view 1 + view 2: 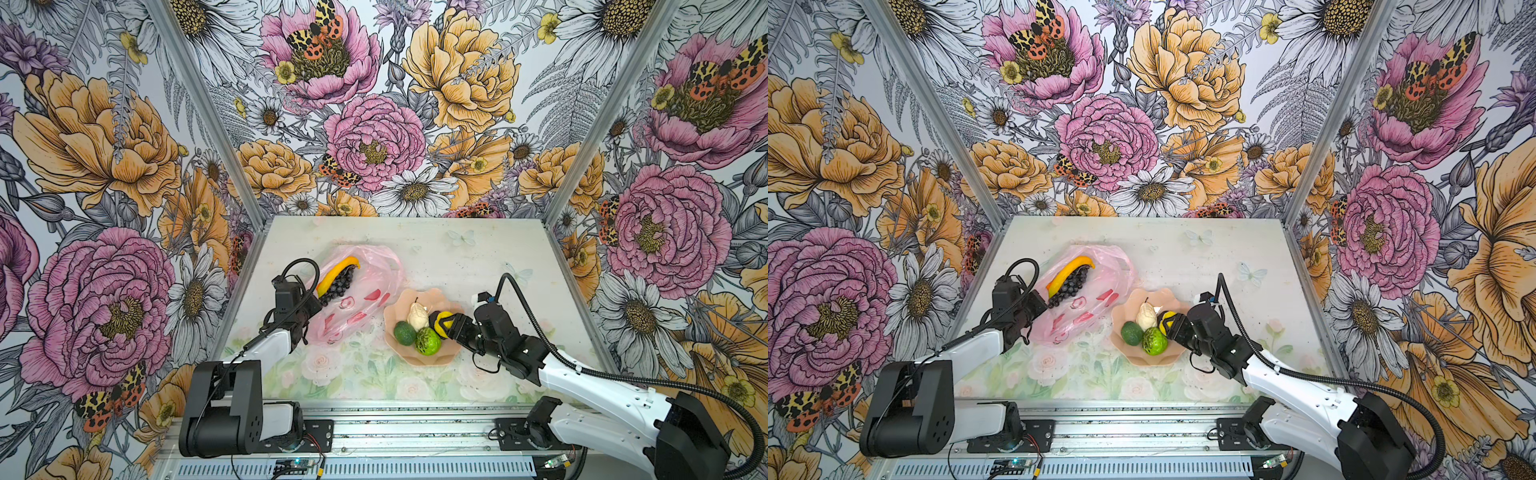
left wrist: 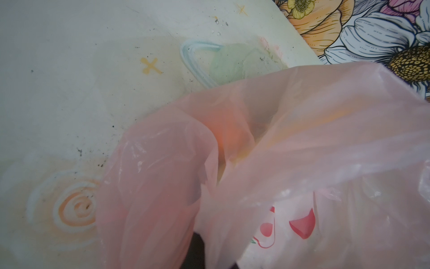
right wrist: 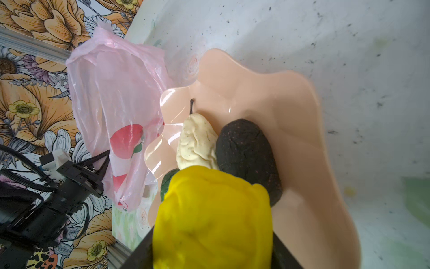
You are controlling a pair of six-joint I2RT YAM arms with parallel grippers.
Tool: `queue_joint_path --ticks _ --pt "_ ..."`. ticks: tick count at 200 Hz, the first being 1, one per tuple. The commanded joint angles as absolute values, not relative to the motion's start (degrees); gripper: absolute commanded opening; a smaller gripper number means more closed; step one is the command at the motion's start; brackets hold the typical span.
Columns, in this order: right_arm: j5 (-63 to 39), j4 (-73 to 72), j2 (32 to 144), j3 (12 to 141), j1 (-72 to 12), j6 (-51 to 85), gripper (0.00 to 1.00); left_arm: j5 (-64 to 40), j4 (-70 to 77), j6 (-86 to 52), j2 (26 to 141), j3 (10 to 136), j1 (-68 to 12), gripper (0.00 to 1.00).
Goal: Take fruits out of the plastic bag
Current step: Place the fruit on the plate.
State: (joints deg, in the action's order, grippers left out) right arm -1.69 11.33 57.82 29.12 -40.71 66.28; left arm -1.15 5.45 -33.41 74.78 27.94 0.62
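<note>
Lemon delivery at dish; banana and grapes left in bag.

Left gripper [image 1: 308, 331] is clenched on the left edge of the pink bag [image 1: 365, 291], which lies on the table left of centre. The banana [image 1: 337, 269] and grapes [image 1: 338, 286] sit side by side in its open mouth. Just right of the bag, the dish [image 1: 424, 358] holds the avocado [image 1: 404, 333], pear [image 1: 417, 316] and green ball [image 1: 428, 341], packed touching. Right gripper [image 1: 443, 325] grasps the lemon [image 1: 444, 321] over the dish's right side; I cannot tell whether it touches the dish. Risks:
- Released on the sloped rim or onto the crowded fruit, the lemon may roll out or knock a neighbour out.
- The thin film may slip or tear in the left jaws, letting the mouth collapse over the remaining fruit.
</note>
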Motion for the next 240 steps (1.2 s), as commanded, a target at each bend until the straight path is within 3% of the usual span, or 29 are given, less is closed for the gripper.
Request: queue_joint_path --ticks 1,86,240 --pt "-1.0 13.2 57.5 28.8 -41.8 67.4 0.6 -2.3 7.2 -32.1 75.6 27.9 1.2 0.0" --pt "-3.9 15.5 58.2 27.0 -42.9 69.5 0.61 -1.9 7.4 -32.2 75.1 27.4 1.2 0.0" --pt "-1.5 22.4 57.8 31.6 -42.7 66.8 0.77 -1.9 7.8 -32.2 74.3 26.8 1.2 0.0"
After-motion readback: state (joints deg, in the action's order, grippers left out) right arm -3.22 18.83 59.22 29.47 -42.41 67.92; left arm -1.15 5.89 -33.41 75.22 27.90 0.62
